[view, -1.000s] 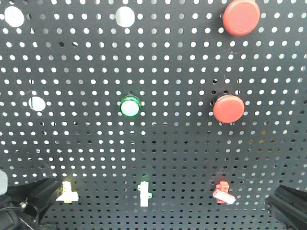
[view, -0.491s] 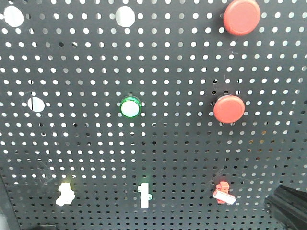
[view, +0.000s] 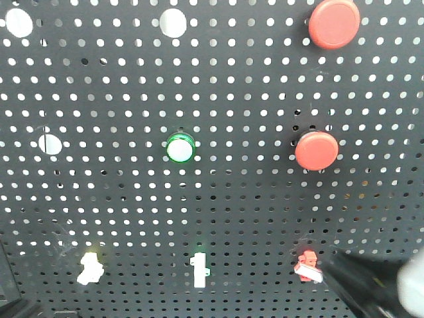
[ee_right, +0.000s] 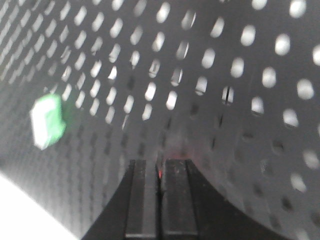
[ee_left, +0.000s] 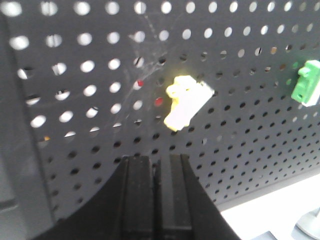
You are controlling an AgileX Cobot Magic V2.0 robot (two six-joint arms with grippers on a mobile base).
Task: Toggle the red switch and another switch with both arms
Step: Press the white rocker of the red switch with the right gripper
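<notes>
Exterior front-facing view gives us the black pegboard (view: pixel 119 212) head on. Two round red push buttons (view: pixel 316 150) sit on its right side, one at the top edge and one at mid height, and a green-rimmed lamp (view: pixel 180 148) sits near the centre. Along the bottom row we count three small toggles: the pale yellow switch (view: pixel 89 268) on the left, the white toggle with a green base (view: pixel 199 268) upright in the middle, and the red switch (view: pixel 307 265) on the right, below the lower push button, its white lever tip slanting down to the right. The right claw (view: pixel 338 275) reaches in from the lower right corner as a blurred black shape with a light grey housing (view: pixel 414 285) behind it. Its tip is right at the red switch's lever, though the blur keeps us from saying whether they touch. From the right wrist we see that claw (ee_right: pixel 160 169) narrow, its two black fingers pressed side by side with only a thin seam, and a dab of red just at their tips. From the left wrist, the left claw (ee_left: pixel 155 162) is likewise drawn together, fingers nearly flush. There the pale yellow switch (ee_left: pixel 185 100) sits on the board above the fingertips and slightly to the right, apart from them.
</notes>
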